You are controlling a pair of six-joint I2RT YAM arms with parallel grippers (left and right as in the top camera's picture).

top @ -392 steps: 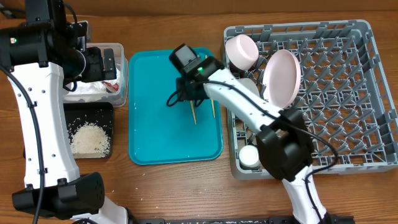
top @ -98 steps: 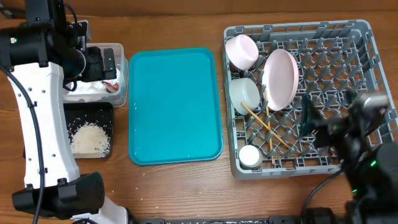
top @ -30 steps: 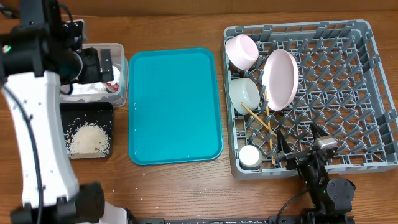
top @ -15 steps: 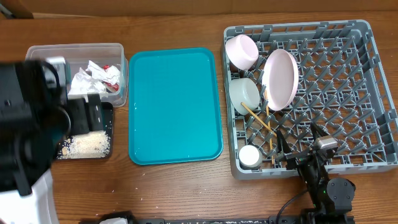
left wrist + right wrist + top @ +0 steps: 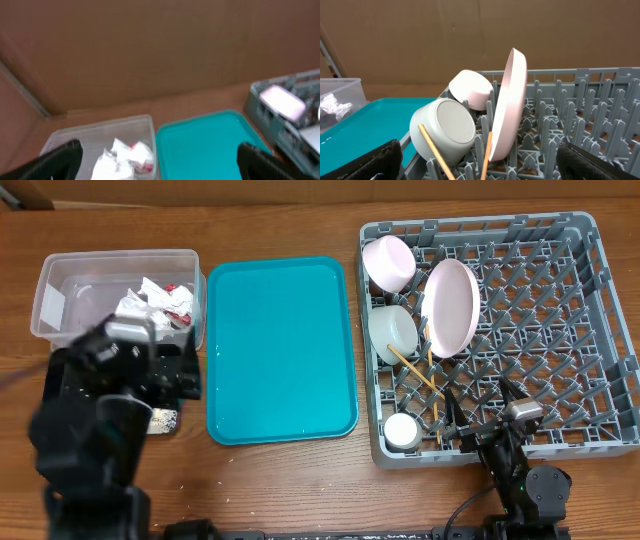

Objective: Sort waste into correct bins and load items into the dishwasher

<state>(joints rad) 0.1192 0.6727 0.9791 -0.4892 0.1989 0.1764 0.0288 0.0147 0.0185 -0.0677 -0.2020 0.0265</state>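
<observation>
The grey dishwasher rack (image 5: 540, 330) holds a pink-white plate (image 5: 452, 305) on edge, a pink bowl (image 5: 388, 262), a pale bowl (image 5: 393, 332), a small white cup (image 5: 403, 431) and two chopsticks (image 5: 420, 375). My right gripper (image 5: 480, 167) is open and empty at the rack's near edge, facing the plate (image 5: 512, 100) and the pale bowl (image 5: 447, 127). Crumpled paper waste (image 5: 155, 305) lies in the clear tub (image 5: 60, 280). My left gripper (image 5: 160, 165) is open and empty. Its blurred arm (image 5: 100, 420) covers the black tray. A few rice grains (image 5: 163, 419) show there.
A large teal tray (image 5: 280, 350) lies bare between the clear tub and the rack. A brown cardboard wall (image 5: 150, 50) closes the back of the table. The right arm's base (image 5: 520, 480) sits at the front edge, below the rack.
My left arm has swept from beside the clear tub down toward the table's front, uncovering the tub and hiding the black tray. The right arm has not moved in the last second.
</observation>
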